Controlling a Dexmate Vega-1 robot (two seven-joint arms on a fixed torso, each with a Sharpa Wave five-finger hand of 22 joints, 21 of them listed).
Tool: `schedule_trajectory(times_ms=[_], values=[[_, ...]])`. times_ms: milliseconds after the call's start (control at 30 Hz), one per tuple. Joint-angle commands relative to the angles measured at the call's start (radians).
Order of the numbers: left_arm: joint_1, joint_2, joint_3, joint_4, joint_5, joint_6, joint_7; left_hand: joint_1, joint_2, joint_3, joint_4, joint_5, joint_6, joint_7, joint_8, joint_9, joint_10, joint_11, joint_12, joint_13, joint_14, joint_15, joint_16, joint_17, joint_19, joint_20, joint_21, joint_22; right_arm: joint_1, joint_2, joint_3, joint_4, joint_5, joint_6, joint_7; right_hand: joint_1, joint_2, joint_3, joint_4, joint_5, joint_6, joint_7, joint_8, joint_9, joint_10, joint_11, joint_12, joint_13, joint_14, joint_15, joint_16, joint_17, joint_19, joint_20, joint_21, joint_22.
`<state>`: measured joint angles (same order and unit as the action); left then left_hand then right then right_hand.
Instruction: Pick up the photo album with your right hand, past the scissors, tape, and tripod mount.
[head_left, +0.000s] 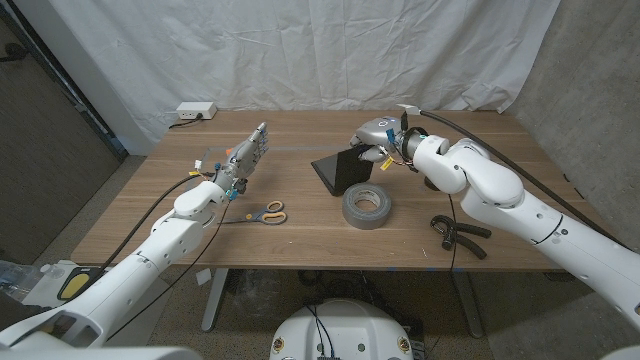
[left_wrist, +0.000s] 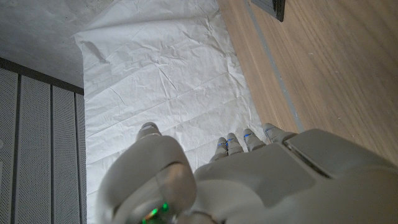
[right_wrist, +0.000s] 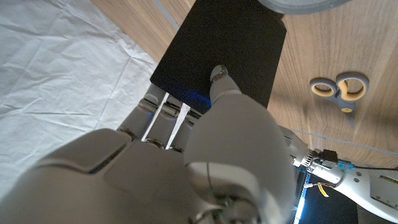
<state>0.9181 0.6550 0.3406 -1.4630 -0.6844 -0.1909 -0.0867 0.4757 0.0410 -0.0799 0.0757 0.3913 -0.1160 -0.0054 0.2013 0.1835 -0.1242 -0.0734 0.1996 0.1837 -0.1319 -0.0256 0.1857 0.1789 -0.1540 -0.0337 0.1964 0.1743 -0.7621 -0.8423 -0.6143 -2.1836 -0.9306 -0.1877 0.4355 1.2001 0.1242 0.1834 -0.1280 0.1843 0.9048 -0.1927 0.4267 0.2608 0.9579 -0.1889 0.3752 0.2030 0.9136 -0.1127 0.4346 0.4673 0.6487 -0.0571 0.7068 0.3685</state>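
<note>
Behind the tape (head_left: 366, 207), right hand (head_left: 383, 140) hides photo album's (head_left: 345, 171) far edge

The left arm reaches forward from the bottom-left corner, its left hand (head_left: 246, 157) raised with fingers straight, close together and holding nothing. The right arm bends inward across the worktop (head_left: 300, 235), and the right hand (head_left: 378, 139) grips the black photo album (head_left: 345, 171) at its far edge.

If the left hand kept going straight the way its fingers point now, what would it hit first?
Probably nothing on the table. The left hand points toward the far edge, and the wood ahead looks bare up to the white backdrop. The white power strip sits off to its left, though depth is unclear.
</note>
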Motion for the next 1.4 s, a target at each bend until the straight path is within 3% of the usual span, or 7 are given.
schedule_trajectory(times_ms=[33, 733, 1133, 1400], values=[[-0.006, -0.002, 0.004, 0.001, 0.001, 0.001, -0.007, 0.013, -0.001, -0.01, -0.002, -0.003, 0.003, -0.002, -0.003, 0.006, -0.005, 0.003, 0.001, 0.003, -0.005, 0.001, 0.002, 0.004, -0.009, -0.074, 0.002, 0.005, -0.008, -0.005, 0.017, -0.026, 0.003, -0.021, 0.01, 0.0, 0.018, -0.007, 0.0, 0.003, 0.021, 0.0, 0.002, 0.001, 0.016, -0.001, -0.001, 0.006, 0.032, -0.127, -0.001, 0.007, -0.001, -0.145, 0.017, 0.003], [0.02, 0.001, -0.017, -0.023, -0.01, -0.037, -0.009, 0.015, 0.001, -0.014, -0.002, -0.004, 0.004, -0.001, -0.002, 0.006, -0.004, 0.004, 0.001, 0.003, -0.004, 0.001, 0.002, 0.004, -0.008, -0.073, 0.002, 0.005, 0.026, 0.006, 0.028, -0.07, -0.024, -0.055, 0.074, -0.003, 0.022, -0.013, 0.003, 0.002, 0.034, -0.002, -0.003, 0.005, 0.031, -0.001, -0.008, 0.009, 0.047, -0.127, -0.006, 0.016, -0.008, -0.145, 0.053, 0.006], [0.008, -0.01, -0.01, -0.009, -0.008, -0.044, -0.018, 0.016, 0.002, -0.016, -0.002, -0.004, 0.007, 0.0, -0.002, 0.006, -0.004, 0.003, 0.001, 0.003, -0.005, 0.001, 0.001, 0.004, -0.008, -0.073, 0.002, 0.005, 0.02, 0.004, 0.049, -0.092, -0.041, -0.087, 0.089, -0.005, 0.025, -0.016, 0.006, 0.002, 0.038, -0.001, -0.008, 0.008, 0.038, -0.001, -0.014, 0.012, 0.056, -0.127, -0.011, 0.022, -0.014, -0.145, 0.082, 0.008], [0.025, 0.002, -0.015, -0.041, 0.001, -0.039, 0.005, 0.018, 0.003, -0.017, -0.002, -0.004, 0.005, 0.0, -0.003, 0.006, -0.005, 0.004, 0.001, 0.003, -0.006, 0.003, 0.001, 0.004, -0.008, -0.074, 0.002, 0.005, 0.013, 0.001, 0.06, -0.106, -0.045, -0.097, 0.093, -0.007, 0.026, -0.017, 0.007, 0.002, 0.038, -0.002, -0.008, 0.013, 0.041, -0.001, -0.015, 0.015, 0.061, -0.127, -0.013, 0.025, -0.017, -0.145, 0.094, 0.009]])
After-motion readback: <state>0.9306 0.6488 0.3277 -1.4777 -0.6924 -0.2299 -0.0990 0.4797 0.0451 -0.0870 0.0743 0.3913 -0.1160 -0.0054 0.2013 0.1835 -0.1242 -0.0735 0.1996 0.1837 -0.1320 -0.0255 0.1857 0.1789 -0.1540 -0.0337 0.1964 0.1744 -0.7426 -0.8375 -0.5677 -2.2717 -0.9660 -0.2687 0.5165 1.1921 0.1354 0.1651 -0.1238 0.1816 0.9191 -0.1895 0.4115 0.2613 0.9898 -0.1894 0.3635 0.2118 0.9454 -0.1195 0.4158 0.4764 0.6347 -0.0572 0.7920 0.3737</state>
